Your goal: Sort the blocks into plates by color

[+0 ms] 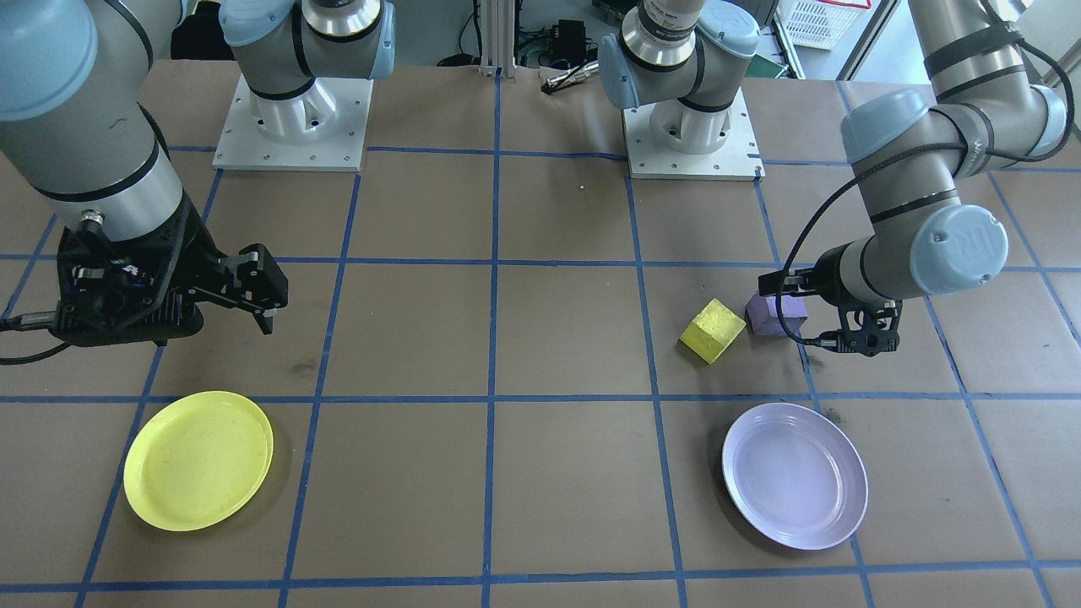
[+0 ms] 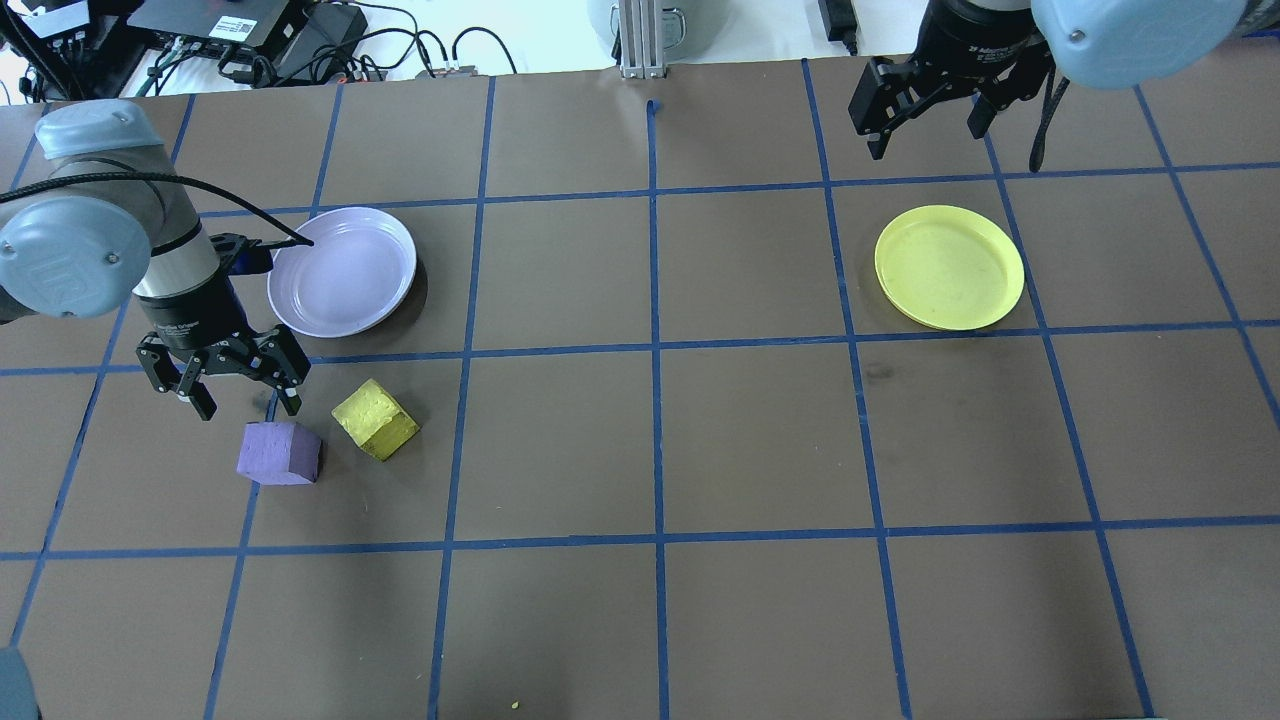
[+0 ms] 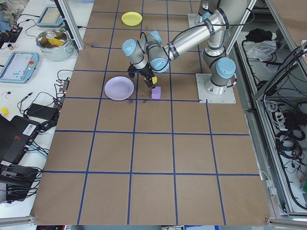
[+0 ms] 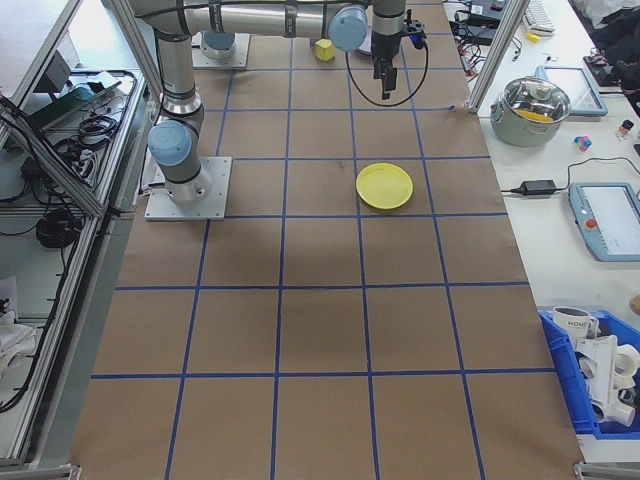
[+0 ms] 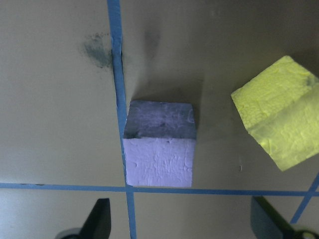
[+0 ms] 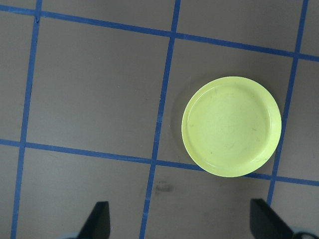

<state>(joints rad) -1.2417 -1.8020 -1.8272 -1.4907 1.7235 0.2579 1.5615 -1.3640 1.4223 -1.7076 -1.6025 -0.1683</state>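
From across the table, my left gripper (image 1: pixel 861 333) hangs at the right of the frame, fingers spread and empty, just beside the purple block (image 1: pixel 777 315). The yellow block (image 1: pixel 712 330) sits tilted just left of it. The lavender plate (image 1: pixel 795 475) lies lower right, the yellow plate (image 1: pixel 198 460) lower left. My right gripper (image 1: pixel 258 287) hovers at the left edge, well above its plate; from this angle I think its jaws are apart.

Overhead, my left gripper (image 2: pixel 240 385) is at middle left, jaws wide, directly above the purple block (image 2: pixel 279 452) in the frame. The yellow block (image 2: pixel 375 419) lies near, to its right, the two not touching. The lavender plate (image 2: pixel 342 270) is at upper left, the yellow plate (image 2: pixel 949 266) at upper right, both bare. My right gripper (image 2: pixel 925 115) is at the top right, jaws open.

My left wrist camera shows the purple block (image 5: pixel 159 149) centred beside a blue tape line (image 5: pixel 117 74), the yellow block (image 5: pixel 279 112) at the right edge, my fingertips (image 5: pixel 99 219) apart at the bottom.

My right wrist camera shows the yellow plate (image 6: pixel 231 126) right of centre, fingertips (image 6: pixel 98 219) spread below.
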